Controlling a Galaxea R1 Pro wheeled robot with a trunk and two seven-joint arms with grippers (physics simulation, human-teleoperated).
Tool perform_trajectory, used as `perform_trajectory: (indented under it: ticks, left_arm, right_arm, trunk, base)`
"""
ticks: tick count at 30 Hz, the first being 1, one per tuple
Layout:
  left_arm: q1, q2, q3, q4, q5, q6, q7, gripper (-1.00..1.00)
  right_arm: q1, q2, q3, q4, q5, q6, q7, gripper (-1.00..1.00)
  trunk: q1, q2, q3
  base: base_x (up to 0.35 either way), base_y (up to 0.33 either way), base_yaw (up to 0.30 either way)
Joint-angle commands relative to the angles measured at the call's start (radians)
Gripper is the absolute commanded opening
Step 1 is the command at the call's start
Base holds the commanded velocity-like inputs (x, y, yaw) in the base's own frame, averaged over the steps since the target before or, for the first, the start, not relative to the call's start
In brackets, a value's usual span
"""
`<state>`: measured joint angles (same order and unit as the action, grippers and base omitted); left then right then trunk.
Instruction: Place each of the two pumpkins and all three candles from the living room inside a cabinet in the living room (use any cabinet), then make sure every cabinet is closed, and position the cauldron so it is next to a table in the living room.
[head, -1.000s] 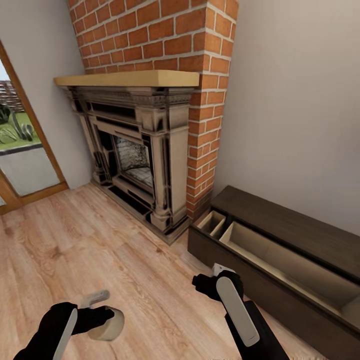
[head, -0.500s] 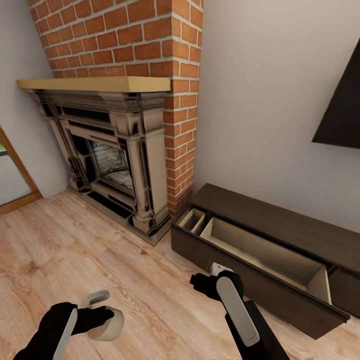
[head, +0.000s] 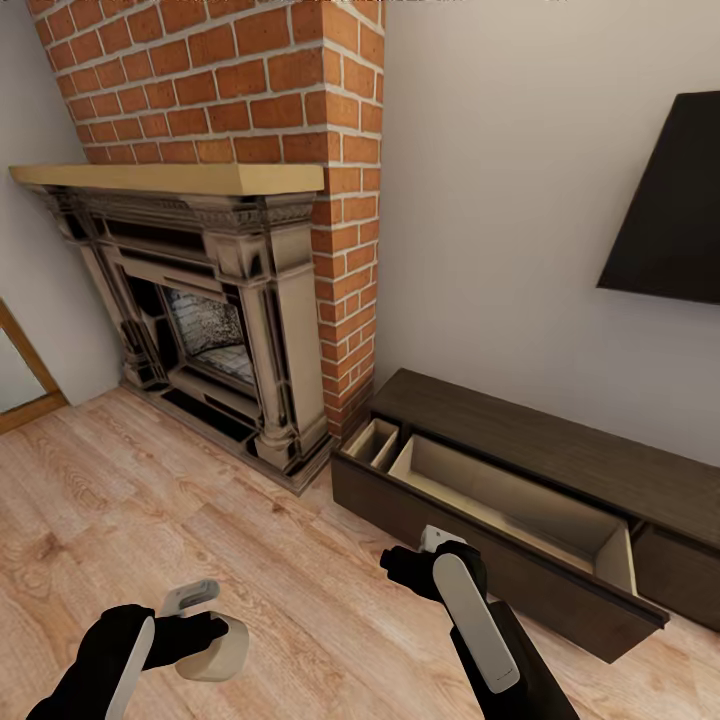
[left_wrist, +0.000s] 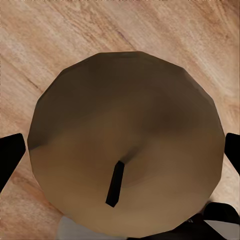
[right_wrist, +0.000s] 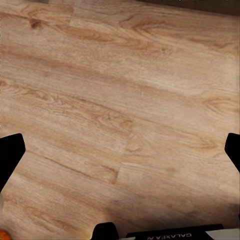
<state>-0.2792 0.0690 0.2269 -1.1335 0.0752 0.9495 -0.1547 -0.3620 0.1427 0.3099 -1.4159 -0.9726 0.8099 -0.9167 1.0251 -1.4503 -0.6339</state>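
Head view: my left end effector (head: 205, 630) is grasping a candle (head: 222, 650), my right end effector (head: 430, 565) is released; careless driving could clip the cabinet (head: 520, 510)'s open drawer.

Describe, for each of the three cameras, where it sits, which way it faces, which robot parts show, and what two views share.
Head view: high on the robot, facing forward and down at the fireplace and open cabinet; both arms show.
Left wrist view: near the left gripper, facing the candle it holds.
Right wrist view: near the right gripper, facing bare floor.
Shared: head and left wrist views both show the candle.
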Motion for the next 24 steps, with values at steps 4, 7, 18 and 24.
perform_trajectory:
  ticks: [4,7,18,24]
  left_arm:
    - [0.0,0.0,0.0,0.0,0.0,0.0,0.0,-1.0]
    - [0.0,0.0,0.0,0.001,-0.001,0.0,0.0,-1.0]
    - [0.0,-0.001,-0.007,0.05,-0.008,-0.008,0.012,-1.0]
    - [0.0,0.0,-0.01,0.101,-0.022,-0.013,0.013,-1.0]
  right_arm:
    - [0.0,0.0,0.0,-0.001,0.0,0.0,0.0,1.0]
    - [0.0,0.0,0.0,-0.001,0.0,0.0,0.001,1.0]
    - [0.001,-0.016,-0.004,0.204,0.004,-0.077,0.001,1.0]
    - [0.002,-0.032,-0.005,0.397,0.013,-0.205,0.081,1.0]
  trunk:
    - [-0.015,0.028,0.013]
    - [-0.027,0.049,0.023]
    - [-0.069,0.126,0.064]
    - [-0.092,0.168,0.087]
  base:
    - [-0.002,0.0,-0.16]
    - [0.0,0.0,-0.259]
    - [0.0,0.0,-0.274]
    - [0.0,0.0,-0.229]
